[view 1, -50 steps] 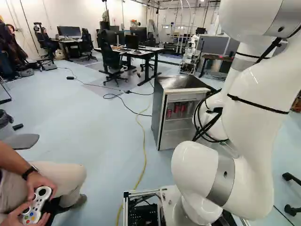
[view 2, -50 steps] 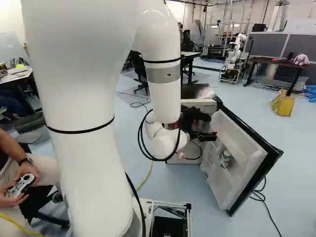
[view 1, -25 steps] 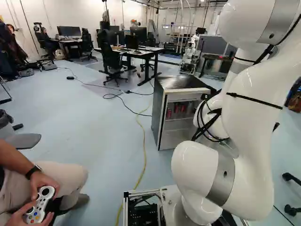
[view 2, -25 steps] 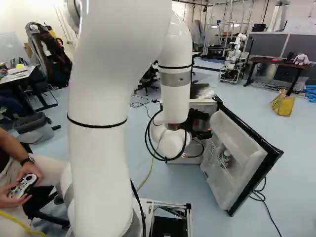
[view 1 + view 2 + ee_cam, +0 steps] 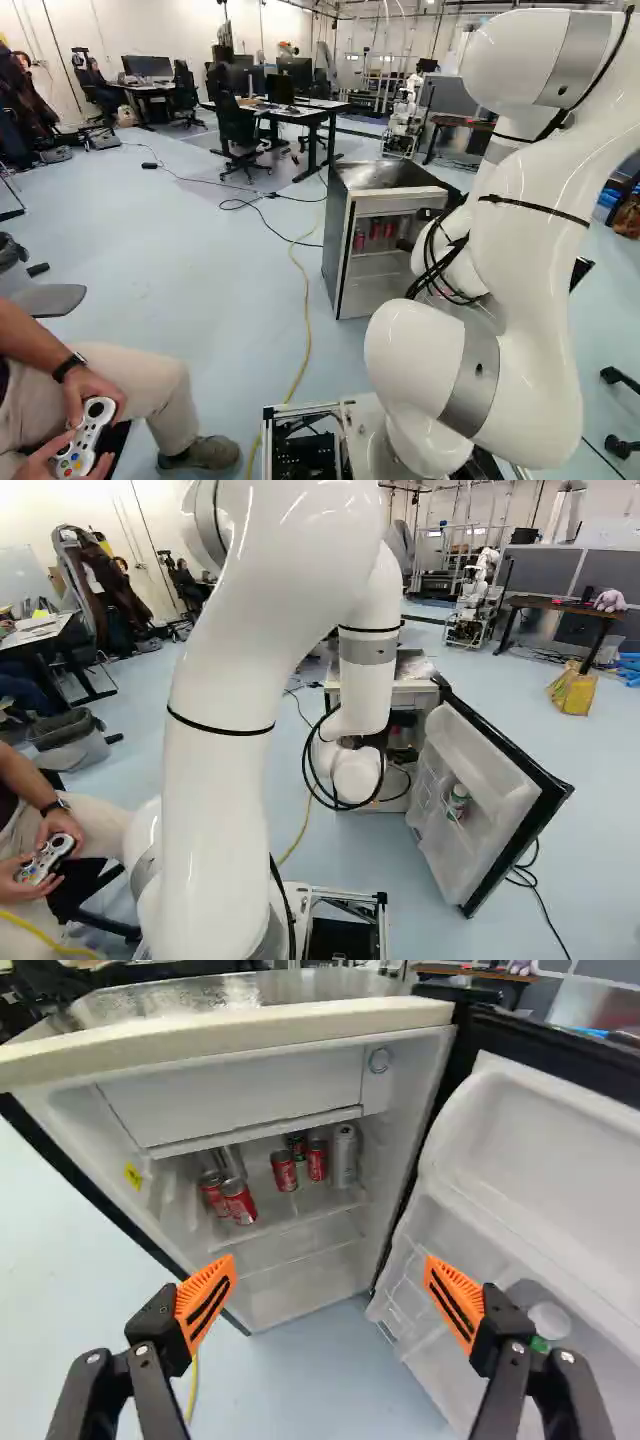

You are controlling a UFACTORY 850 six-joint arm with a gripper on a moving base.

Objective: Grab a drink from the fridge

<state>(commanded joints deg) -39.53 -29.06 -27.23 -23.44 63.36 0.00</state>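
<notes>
Swung round since the earlier frame, the glossy white arm brings the black, orange-padded gripper, spread and empty, before the small white-lined fridge. Its black-edged white door is open; red metal cans sit inside, leaving grasping and removal.

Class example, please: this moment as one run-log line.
tool: open, empty | fridge door: open | drink cans: on shelf, ungripped | next: probably reach inside

A yellow cable lies on the floor; a yellow bag stands near a brown-topped desk.
</notes>
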